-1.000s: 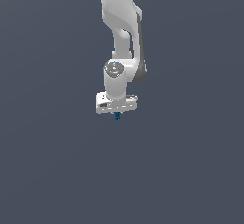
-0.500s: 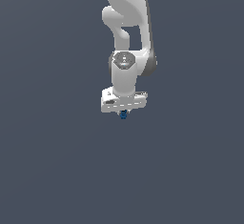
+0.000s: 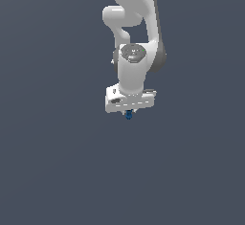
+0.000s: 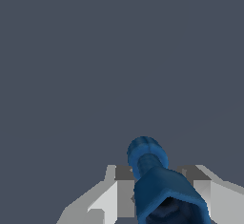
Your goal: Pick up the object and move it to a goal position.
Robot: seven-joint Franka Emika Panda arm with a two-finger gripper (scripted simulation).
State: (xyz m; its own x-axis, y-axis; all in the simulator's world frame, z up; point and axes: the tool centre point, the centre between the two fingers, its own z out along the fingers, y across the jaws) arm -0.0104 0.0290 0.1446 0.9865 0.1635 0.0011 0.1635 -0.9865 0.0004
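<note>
The white parallel gripper [image 3: 128, 112] is clamped on the small bright-blue knobbly object [image 4: 159, 185], which pokes out just below its fingertips. Carry smoothly, keeping squeeze constant, avoiding jerks.

The arm [image 3: 136, 23] is glossy white with rounded, bulbous links and a grey disc cap on the wrist joint; the gripper [image 3: 128, 111] has a flat white crossbar body and pale grey fingers [image 4: 109, 197] with darker grey inner faces
</note>
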